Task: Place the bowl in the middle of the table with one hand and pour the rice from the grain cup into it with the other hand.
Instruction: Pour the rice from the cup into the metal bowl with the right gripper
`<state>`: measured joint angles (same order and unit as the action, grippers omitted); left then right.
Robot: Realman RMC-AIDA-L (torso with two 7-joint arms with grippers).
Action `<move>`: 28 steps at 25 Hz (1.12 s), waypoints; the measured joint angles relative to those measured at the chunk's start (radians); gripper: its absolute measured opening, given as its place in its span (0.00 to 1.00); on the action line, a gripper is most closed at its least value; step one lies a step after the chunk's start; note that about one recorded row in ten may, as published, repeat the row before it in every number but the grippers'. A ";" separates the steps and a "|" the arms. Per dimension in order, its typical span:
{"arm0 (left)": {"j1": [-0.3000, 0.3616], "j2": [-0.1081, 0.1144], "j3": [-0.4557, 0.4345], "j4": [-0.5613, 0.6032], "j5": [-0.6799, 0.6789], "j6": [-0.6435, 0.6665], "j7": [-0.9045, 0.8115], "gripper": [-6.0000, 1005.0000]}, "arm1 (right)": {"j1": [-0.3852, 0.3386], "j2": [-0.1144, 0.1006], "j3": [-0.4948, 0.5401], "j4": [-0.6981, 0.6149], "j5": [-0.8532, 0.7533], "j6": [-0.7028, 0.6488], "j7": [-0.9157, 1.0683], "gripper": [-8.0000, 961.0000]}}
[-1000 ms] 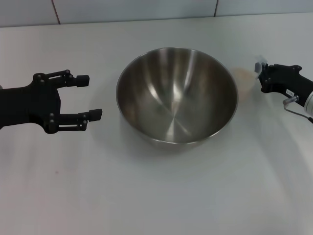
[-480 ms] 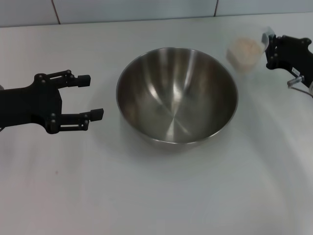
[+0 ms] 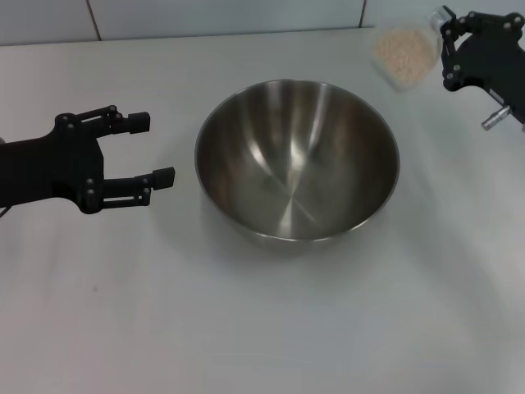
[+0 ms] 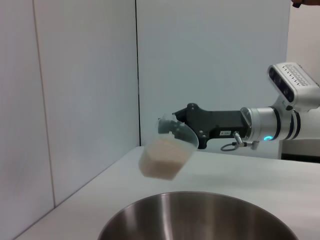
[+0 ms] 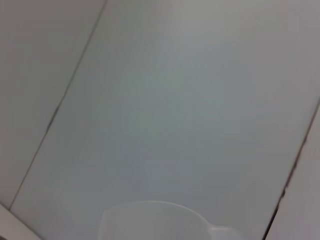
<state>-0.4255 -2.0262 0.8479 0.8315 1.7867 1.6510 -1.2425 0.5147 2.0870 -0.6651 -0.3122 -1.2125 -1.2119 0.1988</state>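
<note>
White table (image 3: 271,328), bowl (image 3: 297,160) central; right gripper (image 3: 447,45) clamps grain cup (image 3: 404,56) aloft, tilted bowlward; left gripper (image 3: 152,148) spread, left.

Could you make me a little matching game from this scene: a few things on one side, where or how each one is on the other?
Things:
1. large shiny steel mixing bowl
2. small translucent plastic grain cup
3. left pincer
4. pale rice

States:
A. open, holding nothing, beside the bowl
B. standing on the white table, nothing inside
C. inside the cup
D. held in the air by the right pincer

Pairs: 1-B, 2-D, 3-A, 4-C
</note>
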 joint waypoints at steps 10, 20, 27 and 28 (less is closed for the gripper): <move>0.004 -0.016 -0.071 0.001 -0.002 -0.001 -0.001 0.83 | 0.000 0.001 -0.001 -0.032 0.000 -0.094 -0.308 0.02; 0.010 -0.033 -0.118 0.018 -0.007 0.006 -0.003 0.83 | 0.033 0.001 -0.005 -0.035 -0.005 -0.157 -0.511 0.02; 0.017 -0.034 -0.118 0.023 -0.041 0.009 -0.001 0.83 | 0.041 0.001 -0.089 -0.047 -0.005 -0.127 -0.516 0.02; 0.017 -0.034 -0.118 0.023 -0.042 0.009 -0.001 0.83 | 0.041 0.001 -0.095 -0.046 -0.005 -0.126 -0.522 0.02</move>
<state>-0.4083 -2.0601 0.7297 0.8543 1.7446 1.6597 -1.2438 0.5554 2.0877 -0.7600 -0.3584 -1.2175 -1.3381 -0.3230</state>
